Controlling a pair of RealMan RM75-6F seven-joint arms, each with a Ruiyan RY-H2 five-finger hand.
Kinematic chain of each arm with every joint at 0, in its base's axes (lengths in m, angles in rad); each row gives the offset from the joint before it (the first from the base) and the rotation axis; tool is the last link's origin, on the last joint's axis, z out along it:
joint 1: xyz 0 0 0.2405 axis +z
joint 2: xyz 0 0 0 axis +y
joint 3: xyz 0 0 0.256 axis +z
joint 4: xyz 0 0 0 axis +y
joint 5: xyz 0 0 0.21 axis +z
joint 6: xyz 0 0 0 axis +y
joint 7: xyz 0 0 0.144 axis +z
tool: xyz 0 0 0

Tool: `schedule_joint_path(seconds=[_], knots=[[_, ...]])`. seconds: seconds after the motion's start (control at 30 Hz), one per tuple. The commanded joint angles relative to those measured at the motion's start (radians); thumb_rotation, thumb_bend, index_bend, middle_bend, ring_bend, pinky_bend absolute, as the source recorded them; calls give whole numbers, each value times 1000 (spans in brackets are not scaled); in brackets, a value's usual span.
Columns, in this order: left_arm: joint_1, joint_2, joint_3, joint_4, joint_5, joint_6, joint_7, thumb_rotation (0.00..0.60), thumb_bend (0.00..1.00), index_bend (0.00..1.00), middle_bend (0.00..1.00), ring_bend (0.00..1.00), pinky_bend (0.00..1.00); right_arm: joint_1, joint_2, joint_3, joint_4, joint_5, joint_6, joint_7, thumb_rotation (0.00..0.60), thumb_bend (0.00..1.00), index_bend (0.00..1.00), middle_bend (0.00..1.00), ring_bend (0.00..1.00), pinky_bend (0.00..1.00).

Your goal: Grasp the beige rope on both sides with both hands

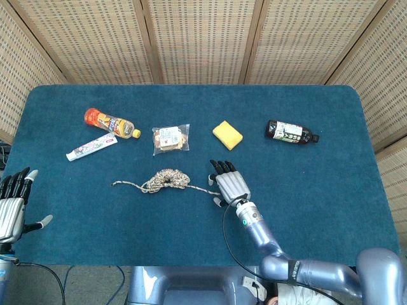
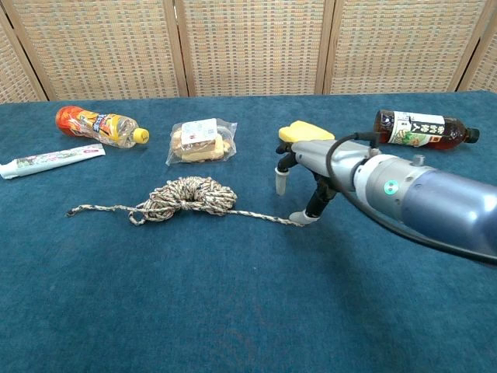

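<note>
One beige rope (image 1: pixel 166 180), coiled mid-bench (image 1: pixel 305 190), loose tails left and right. Judged light, limp, thin: pinch each tail low. Right robot hand (image 1: pixel 230 185), fingers spread, empty, at the rope's right tail; left robot hand (image 1: pixel 13 206) spread, well left of rope.
</note>
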Motion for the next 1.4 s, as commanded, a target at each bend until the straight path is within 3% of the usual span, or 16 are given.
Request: schedule_joint_path(seconds=[0.03, 0.27, 1.4], knots=[[1, 2, -2, 0, -1, 1, -4, 600, 0, 0, 0, 0, 0, 58, -64, 17, 64, 74, 16, -70, 600, 276, 400, 0, 0, 0], [-3, 2, -7, 3, -10, -15, -5, 600, 0, 0, 0, 0, 0, 89, -100, 10, 115, 127, 15, -91, 600, 283, 420, 0, 0, 0], [-5, 0, -10, 1, -10, -28, 0, 600, 0, 0, 0, 0, 0, 96, -130, -45, 198, 113, -2, -46, 600, 397, 550, 0, 0, 0]])
